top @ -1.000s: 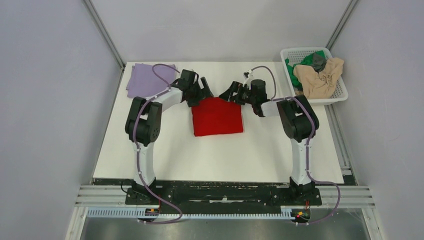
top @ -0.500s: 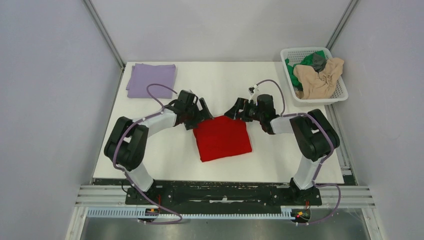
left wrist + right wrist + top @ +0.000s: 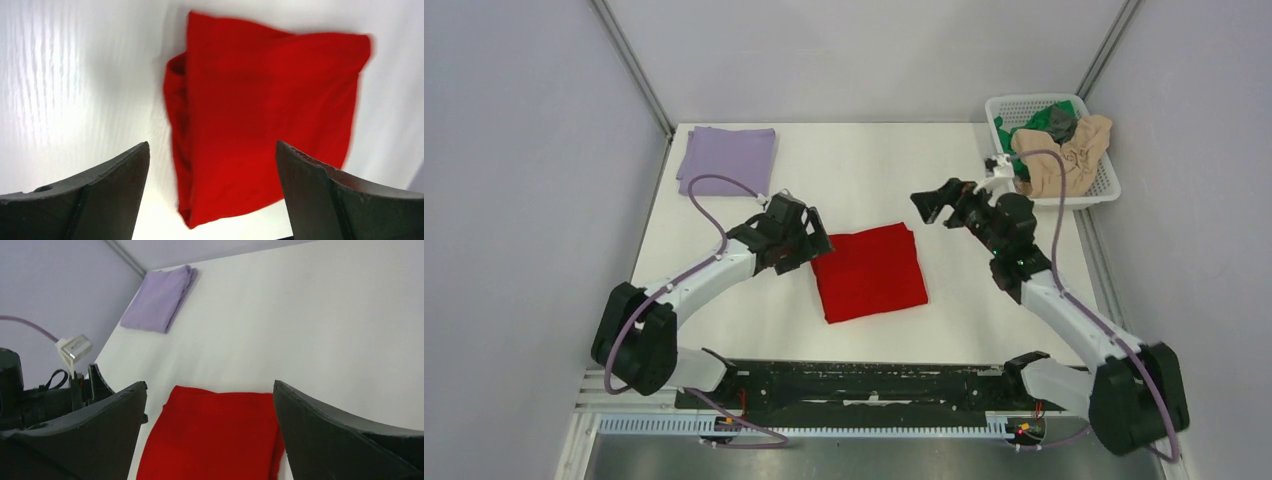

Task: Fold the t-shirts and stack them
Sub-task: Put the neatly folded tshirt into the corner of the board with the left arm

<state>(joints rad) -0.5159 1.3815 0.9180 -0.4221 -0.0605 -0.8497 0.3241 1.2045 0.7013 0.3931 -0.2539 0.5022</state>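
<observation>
A folded bright red t-shirt [image 3: 870, 272] lies flat on the white table [image 3: 864, 170], near the front middle. It also shows in the left wrist view [image 3: 260, 110] and in the right wrist view [image 3: 215, 432]. A folded lavender t-shirt [image 3: 726, 157] lies at the back left corner, also seen in the right wrist view [image 3: 159, 299]. My left gripper [image 3: 816, 247] is open and empty, just left of the red shirt. My right gripper [image 3: 927, 206] is open and empty, raised to the right of the red shirt.
A white mesh basket [image 3: 1092, 188] at the back right holds crumpled beige [image 3: 1064, 155], green [image 3: 1024, 125] and dark grey [image 3: 1059, 122] shirts. Grey walls close in both sides of the table. A black rail runs along the near edge [image 3: 874, 380].
Both grippers have let go of the red shirt and pulled away from it. The right arm swung right and up toward the basket. The left arm drew back toward the front left.
</observation>
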